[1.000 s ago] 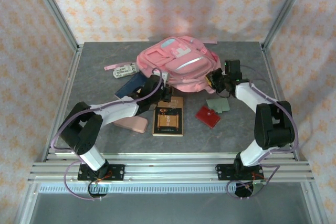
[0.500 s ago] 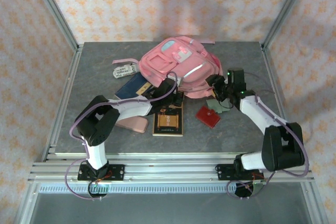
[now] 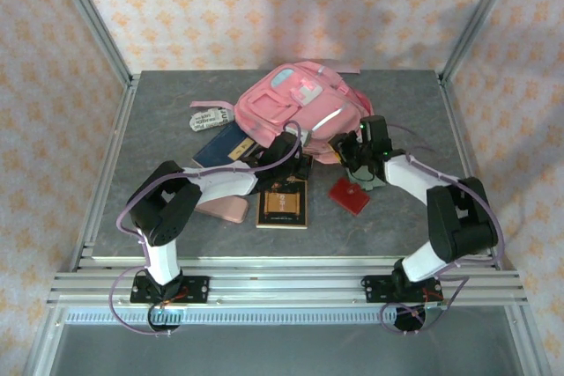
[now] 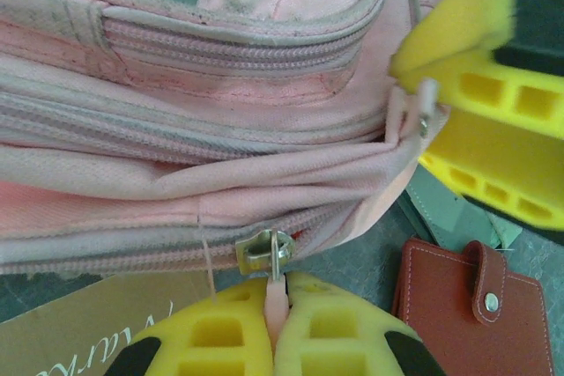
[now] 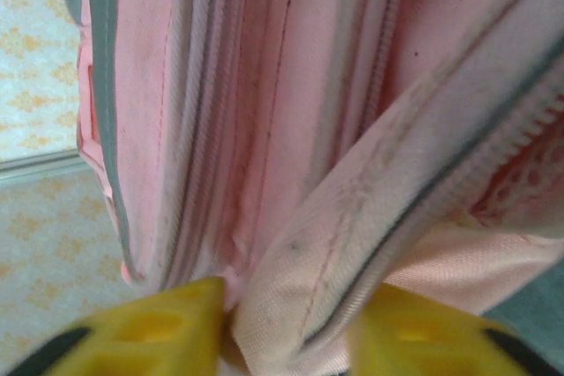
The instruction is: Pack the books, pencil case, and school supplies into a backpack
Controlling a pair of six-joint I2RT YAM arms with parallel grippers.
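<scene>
The backpack (image 3: 295, 105) lies at the middle-back of the table (image 3: 159, 94), front pockets up and its zipped edge facing the arms. The left gripper (image 4: 277, 310) is clenched on the pink zip pull (image 4: 275, 292) that hangs from the metal slider (image 4: 263, 253) at the bag's near edge. The right gripper (image 4: 425, 114) comes in from the right and is closing on a fold of the backpack's fabric by the end of the same zip; in its own wrist view the pink cloth lies loose between the still-parted yellow fingers (image 5: 150, 328).

The books lie in front of the bag; the navy book (image 3: 220, 142) sits against its lower-left side, partly covered by the left arm; the brown book (image 3: 282, 204) lies just below the left gripper, close against the bag's edge. A pink pencil case (image 3: 225, 210) lies left of the brown book, partly under the left forearm. The red pad (image 3: 349, 195) lies right of the brown book; the grey-green card (image 3: 370, 178) beside it is half hidden by the right arm. A black-and-white patterned item (image 3: 210, 118) lies just left of the backpack.
</scene>
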